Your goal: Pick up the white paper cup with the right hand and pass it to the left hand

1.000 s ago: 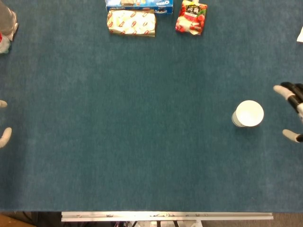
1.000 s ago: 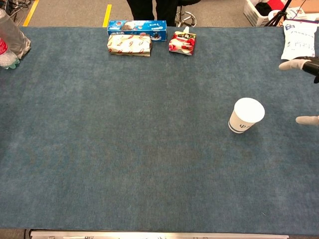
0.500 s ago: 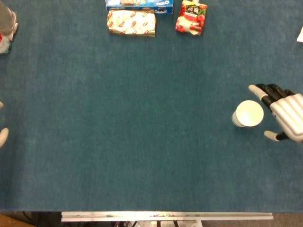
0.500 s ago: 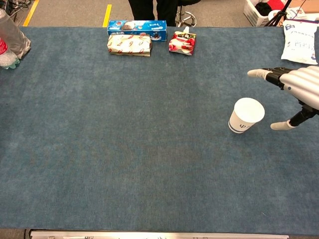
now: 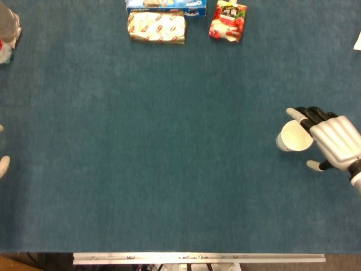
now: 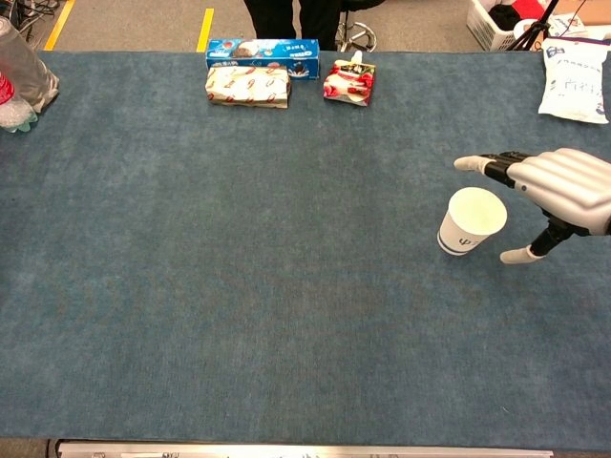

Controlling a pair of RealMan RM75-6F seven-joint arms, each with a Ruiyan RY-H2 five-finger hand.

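Note:
The white paper cup (image 5: 294, 137) (image 6: 470, 221) stands upright on the blue table at the right. My right hand (image 5: 330, 139) (image 6: 554, 191) hovers right beside it with fingers spread around the cup's far and near sides, holding nothing. Contact with the cup is not plain. Only fingertips of my left hand (image 5: 3, 162) peek in at the left edge of the head view, apart and empty. The chest view does not show that hand.
At the back stand a blue biscuit box (image 6: 263, 48), a patterned packet (image 6: 247, 86) and a red snack bag (image 6: 348, 80). A clear bottle (image 6: 24, 76) sits at the far left, a white bag (image 6: 574, 81) at the far right.
My right hand has come in from the right edge toward the cup and now brackets it. The cup has not moved. The left hand's fingertips slipped slightly further out of view.

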